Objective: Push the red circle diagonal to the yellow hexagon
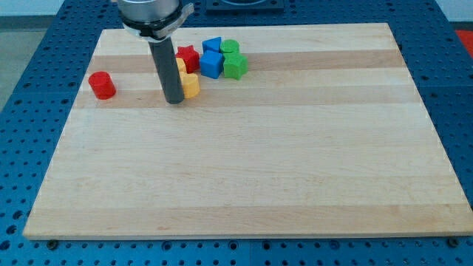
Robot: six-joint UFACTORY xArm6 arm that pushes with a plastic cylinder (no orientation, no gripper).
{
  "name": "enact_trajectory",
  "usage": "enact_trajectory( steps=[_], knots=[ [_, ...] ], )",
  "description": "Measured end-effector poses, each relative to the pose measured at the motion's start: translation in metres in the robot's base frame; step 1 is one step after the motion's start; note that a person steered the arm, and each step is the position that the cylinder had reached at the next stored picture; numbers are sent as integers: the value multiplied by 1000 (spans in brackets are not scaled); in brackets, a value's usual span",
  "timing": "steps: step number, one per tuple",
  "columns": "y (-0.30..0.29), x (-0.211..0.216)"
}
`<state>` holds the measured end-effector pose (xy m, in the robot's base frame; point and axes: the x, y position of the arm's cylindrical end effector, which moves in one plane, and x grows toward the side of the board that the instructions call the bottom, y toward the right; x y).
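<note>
Red circle (102, 85), red star (189, 57), yellow blocks (191, 85), blue blocks (212, 63), green blocks (235, 66), pale striped wooden board (251, 170), dark rod (167, 70)

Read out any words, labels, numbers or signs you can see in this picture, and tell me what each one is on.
None: no readable text anywhere in this view.
The wooden board, the red circle, the yellow blocks, the red star, the blue blocks, the green blocks and my tip carry no writing.

Red star (188, 57), two blue blocks (212, 63), two green blocks (234, 65) clustered near table (295, 177) top edge, touching.
</note>
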<state>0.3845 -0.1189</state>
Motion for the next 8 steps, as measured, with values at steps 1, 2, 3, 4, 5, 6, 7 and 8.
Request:
enact_trajectory(
  steps=[1, 2, 3, 4, 5, 6, 7, 8],
  knots=[
    [15, -6],
    [28, -6],
    [33, -6],
    [36, -2],
    [2, 41],
    [-77, 57],
    [-182, 57],
    [-186, 53]
  ],
)
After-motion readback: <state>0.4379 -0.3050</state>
